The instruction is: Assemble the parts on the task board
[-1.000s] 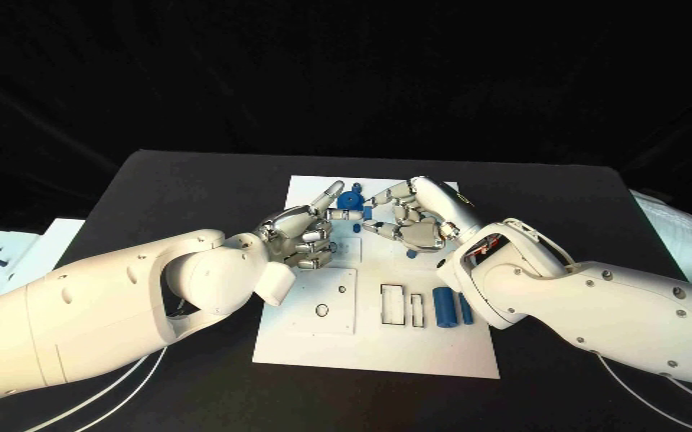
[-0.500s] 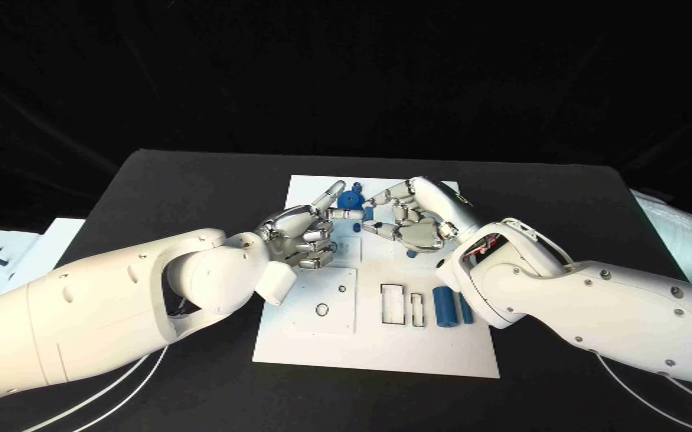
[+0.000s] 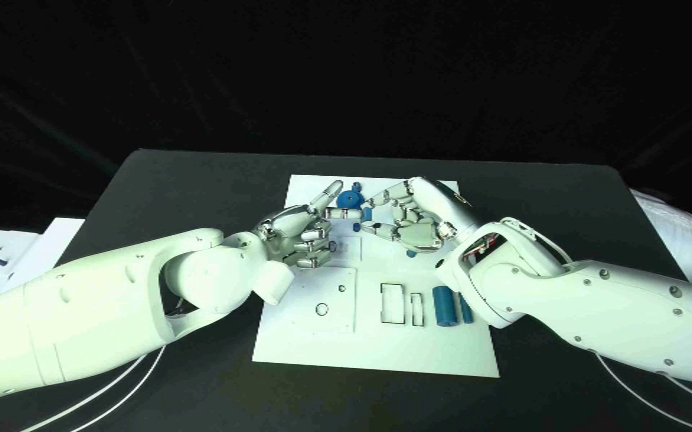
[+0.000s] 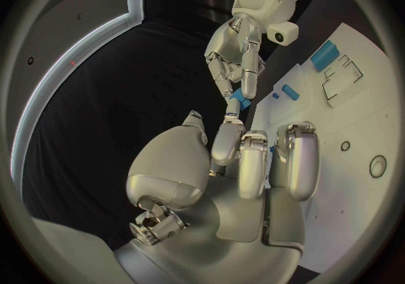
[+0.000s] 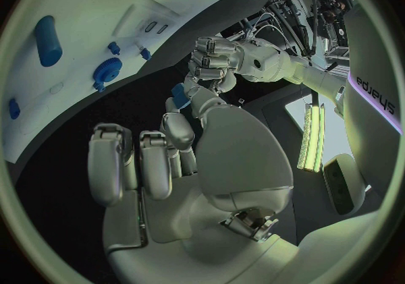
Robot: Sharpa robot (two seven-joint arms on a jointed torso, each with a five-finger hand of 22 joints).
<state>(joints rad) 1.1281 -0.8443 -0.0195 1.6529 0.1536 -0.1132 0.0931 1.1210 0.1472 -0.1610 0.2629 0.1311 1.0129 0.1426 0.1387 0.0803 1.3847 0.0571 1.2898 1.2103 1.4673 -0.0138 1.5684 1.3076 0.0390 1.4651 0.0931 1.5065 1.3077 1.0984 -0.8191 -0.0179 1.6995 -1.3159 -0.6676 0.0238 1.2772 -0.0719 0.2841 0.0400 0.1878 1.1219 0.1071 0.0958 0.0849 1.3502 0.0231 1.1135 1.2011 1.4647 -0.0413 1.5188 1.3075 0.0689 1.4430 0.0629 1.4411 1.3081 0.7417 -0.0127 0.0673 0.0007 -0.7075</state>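
Both hands are meeting fingertip to fingertip above the far half of the task board (image 3: pixel 310 337). The left hand (image 3: pixel 299 236) is curling its fingers (image 4: pixel 250 162) inward, and its fingertips are reaching a small blue part (image 3: pixel 361 214) lodged between the two hands; the right hand (image 3: pixel 407 214) is pinching that same part from the other side, as the left wrist view shows (image 4: pixel 239 101). Whether the left hand is actually gripping the part or only touching it cannot be told.

Over the last second the hands are barely shifting: the pinch point is staying above the same spot, which suggests a hand-to-hand transfer or regrasp in progress, not yet an insertion.

Just beyond the fingers, a blue gear-like part (image 3: pixel 346 196) is standing near the board's far edge. Two blue cylinders (image 3: pixel 451 306) are lying side by side near the board's right edge, beside the rectangular slots (image 3: pixel 400 304) cut toward the near edge. The parts look like smooth matte plastic; the board is a flat white plate with crisp cut-outs, resting on the dull black table (image 3: pixel 173 187).
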